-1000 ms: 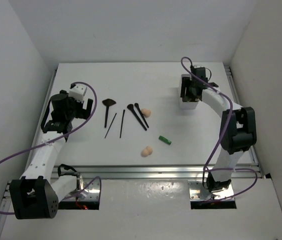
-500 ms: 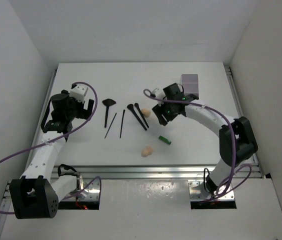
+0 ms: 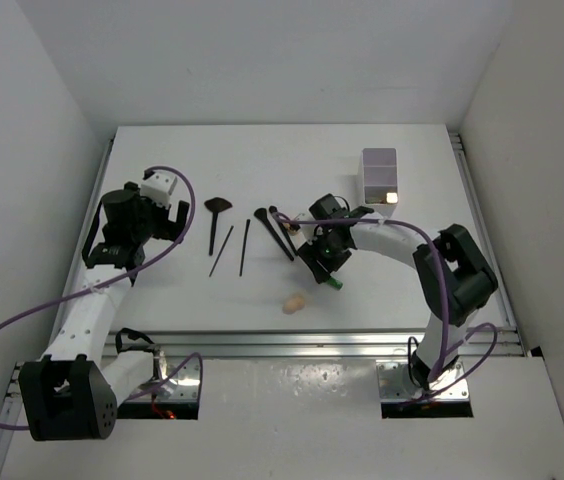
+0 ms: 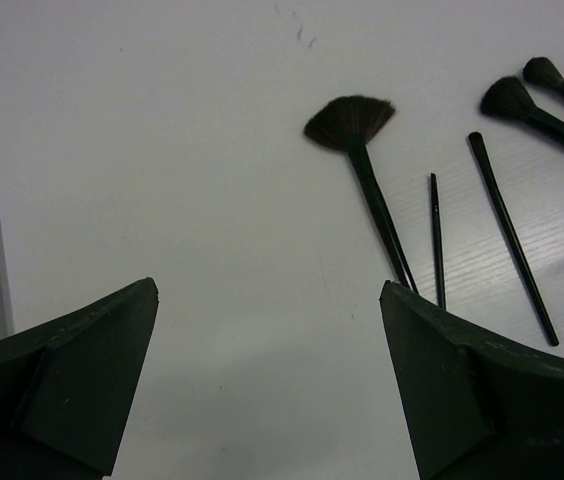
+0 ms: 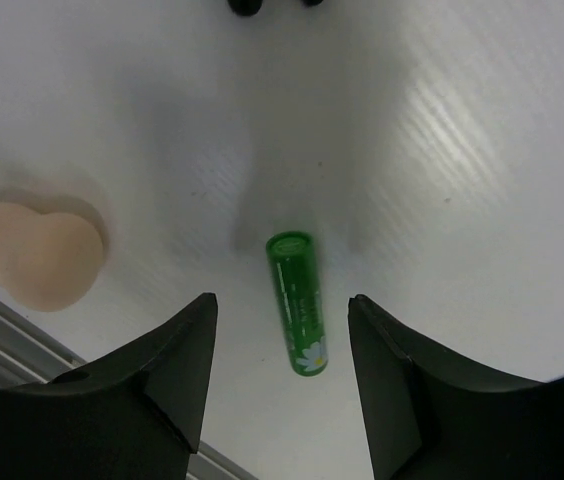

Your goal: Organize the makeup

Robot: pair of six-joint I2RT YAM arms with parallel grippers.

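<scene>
My right gripper (image 3: 324, 264) is open and low over the table. A green tube (image 5: 297, 300) with a daisy on it lies flat between its fingers, untouched; its end shows in the top view (image 3: 334, 283). One peach sponge (image 3: 295, 300) lies near the front, left of the tube in the right wrist view (image 5: 32, 255). My right arm covers the spot of the other sponge. A fan brush (image 4: 357, 130), two thin black sticks (image 4: 435, 240) and two round brushes (image 4: 532, 105) lie at centre. My left gripper (image 4: 267, 380) is open and empty, left of the brushes.
A white compartmented box (image 3: 379, 175) stands at the back right. A metal rail (image 3: 312, 343) runs along the table's front edge, close to the sponge. White walls close in the table on three sides.
My right arm has swung from the white box at the back right to the middle and come down over the green tube. The left arm has not moved.
</scene>
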